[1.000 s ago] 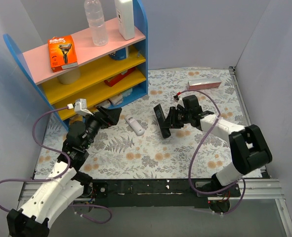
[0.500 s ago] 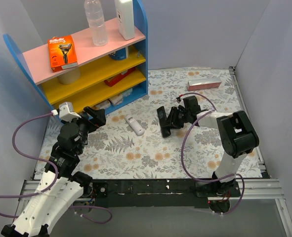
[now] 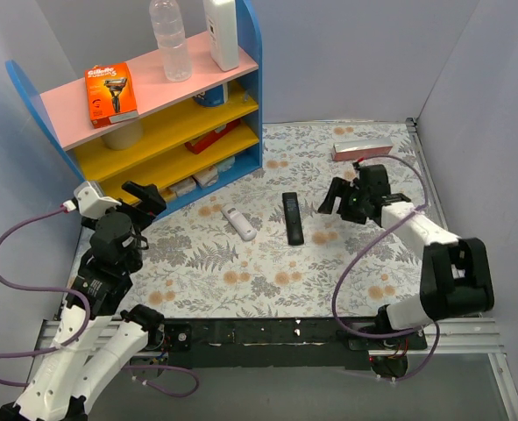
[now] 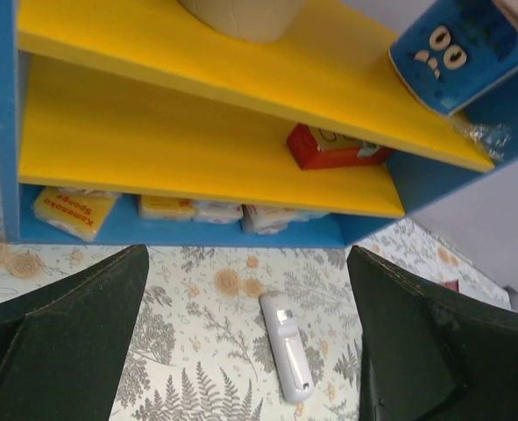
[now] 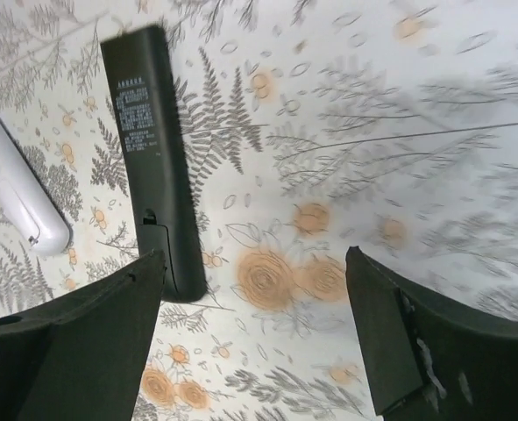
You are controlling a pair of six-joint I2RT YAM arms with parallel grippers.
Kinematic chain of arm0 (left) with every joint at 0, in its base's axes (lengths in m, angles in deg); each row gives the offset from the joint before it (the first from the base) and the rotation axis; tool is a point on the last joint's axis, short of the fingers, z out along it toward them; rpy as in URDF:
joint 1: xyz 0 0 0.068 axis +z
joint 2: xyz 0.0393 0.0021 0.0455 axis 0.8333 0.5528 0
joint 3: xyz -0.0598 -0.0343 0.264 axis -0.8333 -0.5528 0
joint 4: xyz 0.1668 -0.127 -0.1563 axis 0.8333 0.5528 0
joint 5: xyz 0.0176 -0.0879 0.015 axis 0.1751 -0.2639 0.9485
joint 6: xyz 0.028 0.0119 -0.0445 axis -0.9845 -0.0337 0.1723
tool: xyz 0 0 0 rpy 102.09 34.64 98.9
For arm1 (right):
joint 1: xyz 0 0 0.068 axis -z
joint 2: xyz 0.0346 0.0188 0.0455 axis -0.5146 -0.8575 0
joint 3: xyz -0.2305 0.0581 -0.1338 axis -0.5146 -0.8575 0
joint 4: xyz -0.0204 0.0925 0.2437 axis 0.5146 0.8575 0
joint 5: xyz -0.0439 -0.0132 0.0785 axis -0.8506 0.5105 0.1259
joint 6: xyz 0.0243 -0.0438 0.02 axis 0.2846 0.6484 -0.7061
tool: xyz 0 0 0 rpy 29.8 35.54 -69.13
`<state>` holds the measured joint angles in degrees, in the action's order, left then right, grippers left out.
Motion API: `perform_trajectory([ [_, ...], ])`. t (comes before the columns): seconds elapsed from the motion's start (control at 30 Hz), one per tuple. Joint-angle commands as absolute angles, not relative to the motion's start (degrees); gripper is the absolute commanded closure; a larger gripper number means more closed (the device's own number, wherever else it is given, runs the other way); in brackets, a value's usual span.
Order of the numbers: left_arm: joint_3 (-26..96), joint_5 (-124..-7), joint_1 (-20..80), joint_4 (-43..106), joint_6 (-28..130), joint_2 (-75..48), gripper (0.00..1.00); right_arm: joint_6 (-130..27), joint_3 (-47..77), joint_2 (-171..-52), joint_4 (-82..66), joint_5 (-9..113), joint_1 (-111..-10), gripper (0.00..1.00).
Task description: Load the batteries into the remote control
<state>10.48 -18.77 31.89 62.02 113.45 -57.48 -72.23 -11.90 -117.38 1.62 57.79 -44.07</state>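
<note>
Nearest the arm bases, the black remote (image 3: 293, 217) lay flat on the flowered table (image 3: 241, 281) with its printed back upward. That placement probably served to keep the battery door at its near end reachable, and from the right wrist view the door looked shut. Just to its left, apart from it, the white remote (image 3: 239, 223) lay at a slant. The right gripper (image 3: 333, 196) hung a little beyond and to the right of the black remote, its fingers (image 5: 83, 342) spread wide and holding nothing. The remote sat off to the side of the gap rather than within it, so the gripper seemed to be moving away after letting it go rather than set for a grasp. The left gripper (image 3: 145, 197) was likewise parted and empty, well apart from the black remote and aimed over the white one toward the shelf (image 3: 232, 105). The batteries could not be made out with any certainty in any view, so the loading looked not yet begun. Farthest off, a pink box (image 3: 364, 149) lay by the back wall.
</note>
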Motion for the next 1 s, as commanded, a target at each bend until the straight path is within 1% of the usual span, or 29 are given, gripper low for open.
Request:
perform_trajectory([
  [0.0,15.0,-11.4,32.1,61.6,111.4,-57.3,0.02,-66.4,-9.2,-104.1,9.1,40.8,-42.5,0.09],
  [0.03,15.6,-11.2,32.1,60.5,110.7,-57.2,0.02,-65.6,-8.4,-99.7,10.5,37.8,-42.5,0.08],
  [0.07,16.8,-10.7,32.1,59.7,108.6,-57.3,0.02,-63.9,-7.5,-97.4,11.0,32.1,-42.5,0.08],
  [0.17,18.8,-10.6,32.1,55.9,103.7,-57.6,0.02,-60.4,-4.9,-89.1,10.6,23.4,-42.5,0.06],
  [0.27,20.8,-10.5,32.1,53.2,100.5,-57.6,0.02,-56.0,-3.1,-82.2,9.2,17.9,-42.5,0.06],
  [0.37,22.7,-10.8,32.0,49.8,96.3,-57.7,0.02,-52.9,-3.4,-75.7,6.2,15.0,-42.5,0.05],
  [0.53,23.0,-11.8,32.0,45.2,91.8,-57.6,0.02,-45.9,-5.7,-66.0,-0.1,16.1,-42.5,0.04],
  [0.63,22.8,-11.9,32.0,43.3,91.4,-57.0,0.02,-45.1,-6.4,-62.8,-1.7,16.1,-42.5,0.03],
  [0.97,21.5,-13.2,32.1,39.2,91.8,-56.8,0.02,-45.1,-7.2,-60.2,-1.0,16.2,-42.5,0.02],
])
